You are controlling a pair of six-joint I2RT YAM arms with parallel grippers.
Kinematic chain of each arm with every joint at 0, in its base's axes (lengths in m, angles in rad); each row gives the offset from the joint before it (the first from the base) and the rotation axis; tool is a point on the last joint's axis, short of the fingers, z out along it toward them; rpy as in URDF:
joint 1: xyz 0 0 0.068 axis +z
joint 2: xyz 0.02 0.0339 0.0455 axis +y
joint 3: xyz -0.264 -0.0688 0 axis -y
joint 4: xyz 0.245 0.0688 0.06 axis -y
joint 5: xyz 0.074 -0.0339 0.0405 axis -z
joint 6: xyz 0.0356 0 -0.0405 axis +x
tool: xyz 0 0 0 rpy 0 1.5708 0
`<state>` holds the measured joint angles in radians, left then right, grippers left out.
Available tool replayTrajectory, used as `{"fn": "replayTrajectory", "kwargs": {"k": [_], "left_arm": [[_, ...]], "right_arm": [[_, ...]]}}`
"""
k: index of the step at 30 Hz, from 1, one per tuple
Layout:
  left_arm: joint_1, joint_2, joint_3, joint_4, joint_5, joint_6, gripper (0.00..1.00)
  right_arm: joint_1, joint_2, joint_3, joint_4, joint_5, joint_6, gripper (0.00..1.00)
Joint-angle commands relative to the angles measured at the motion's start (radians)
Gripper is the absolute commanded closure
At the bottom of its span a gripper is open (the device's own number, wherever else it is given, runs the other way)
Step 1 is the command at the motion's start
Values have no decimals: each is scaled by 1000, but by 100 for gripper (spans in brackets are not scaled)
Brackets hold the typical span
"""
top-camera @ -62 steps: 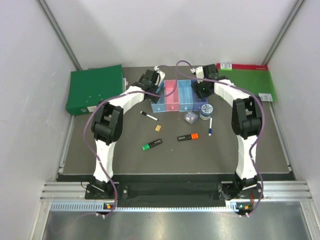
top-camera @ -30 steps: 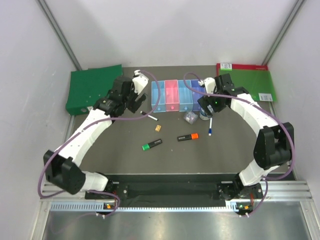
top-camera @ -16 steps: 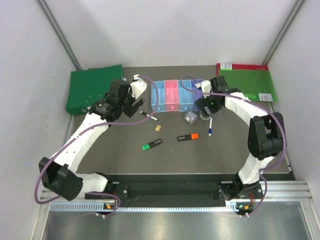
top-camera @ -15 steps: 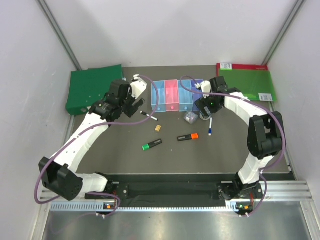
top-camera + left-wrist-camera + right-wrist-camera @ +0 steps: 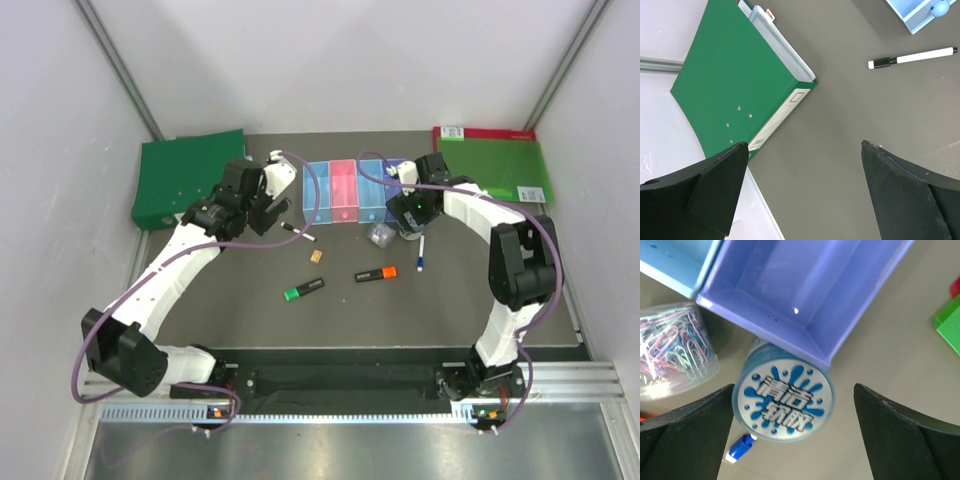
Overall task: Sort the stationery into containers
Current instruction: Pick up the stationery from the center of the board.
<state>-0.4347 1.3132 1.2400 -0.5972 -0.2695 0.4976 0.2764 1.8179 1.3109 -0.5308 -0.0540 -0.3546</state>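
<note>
1. While none of the stationery shows inside the trays, the nearest pieces, the green-cap highlighter (image 5: pixel 303 290) and the orange-cap highlighter (image 5: pixel 375 274), lie flat on the counter (image 5: pixel 250 320). Their long axes run roughly left-right, with the green cap to the left and the orange cap to the right.
2. Behind them sits the tan block (image 5: pixel 316 256). The blue-white pen (image 5: pixel 421 253) runs near-to-far, blue end nearest.
3. The black-white marker (image 5: pixel 298 233) slants left-right, its black cap toward the left arm. The left fingers (image 5: pixel 710 187) are spread wide and empty over bare counter beside the green folder (image 5: pixel 735 75). The thin marker could roll if one finger touches it first.
4. The right fingers (image 5: pixel 900 440), also wide and empty, straddle the round tin (image 5: pixel 782 399). It touches the purple-blue tray (image 5: pixel 800 295), with the clip box (image 5: pixel 670 350) just beside it. Closing here could snag the tray's lip or shove the box.
5. The trays (image 5: pixel 345 190) stand toward the back.
</note>
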Motion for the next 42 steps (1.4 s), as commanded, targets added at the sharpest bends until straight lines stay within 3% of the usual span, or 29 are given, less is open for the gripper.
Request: {"fn": "replayTrajectory", "kwargs": {"k": [1, 12, 17, 21, 34, 42], "left_arm": [[-2, 0, 27, 36, 7, 2, 1], [-1, 0, 27, 36, 7, -2, 1], [-2, -2, 33, 34, 7, 1, 1], [-2, -2, 42, 28, 10, -4, 1], [-1, -34, 55, -3, 27, -4, 1], [-2, -49, 67, -18, 36, -10, 1]], "right_arm": [[30, 12, 44, 58, -10, 22, 2], [44, -17, 34, 54, -1, 26, 39], [47, -66, 5, 51, 19, 19, 50], [47, -106, -18, 40, 22, 16, 68], [47, -270, 37, -98, 25, -49, 90], [47, -253, 154, -115, 31, -40, 99]]}}
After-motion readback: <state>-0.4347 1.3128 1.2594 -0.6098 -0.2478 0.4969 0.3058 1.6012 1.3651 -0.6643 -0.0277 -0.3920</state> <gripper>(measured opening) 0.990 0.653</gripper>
